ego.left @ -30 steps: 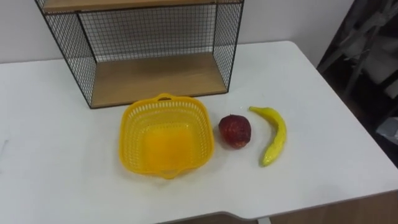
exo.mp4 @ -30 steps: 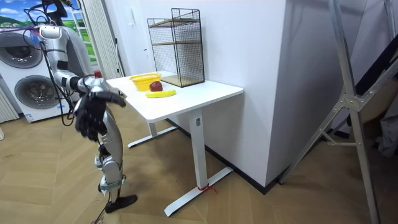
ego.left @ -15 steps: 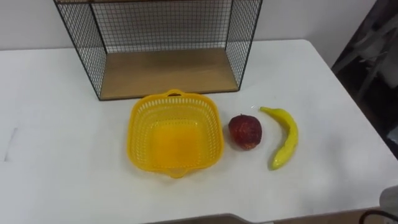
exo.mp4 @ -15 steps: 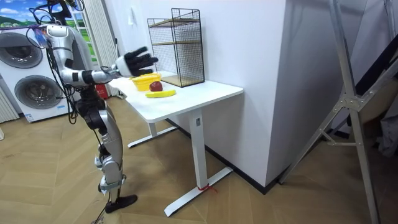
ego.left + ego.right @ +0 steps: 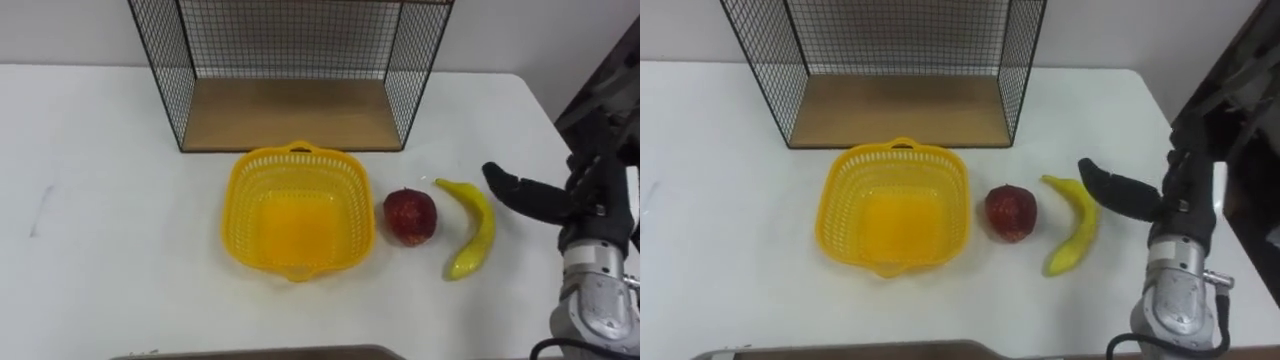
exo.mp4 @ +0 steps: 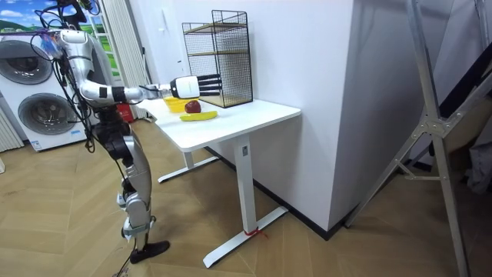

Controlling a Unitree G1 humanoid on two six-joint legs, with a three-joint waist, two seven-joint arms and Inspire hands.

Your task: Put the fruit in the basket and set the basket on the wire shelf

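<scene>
An empty yellow plastic basket [image 5: 298, 218] sits on the white table [image 5: 110, 230], just in front of the black wire shelf [image 5: 290, 60] with its wooden floor. A dark red apple [image 5: 411, 216] lies right of the basket. Right of the apple lies a curved yellow banana [image 5: 472, 228]. My right hand [image 5: 545, 198] reaches in from the right, open, its dark fingers straight and pointing forward, its thumb pointing left, a little right of the banana and apart from it. In the room view I stand at the table's end with that right hand [image 6: 196, 85] held out over the fruit.
The table's right edge [image 5: 560, 120] runs close behind my right hand, with dark clutter beyond it. A white wall stands behind the shelf. In the room view, washing machines [image 6: 38, 115] stand behind me on the room view's left.
My right arm has risen from beside my body and stretched out over the table; the hand has entered the eye view at the right. The camera has shifted.
</scene>
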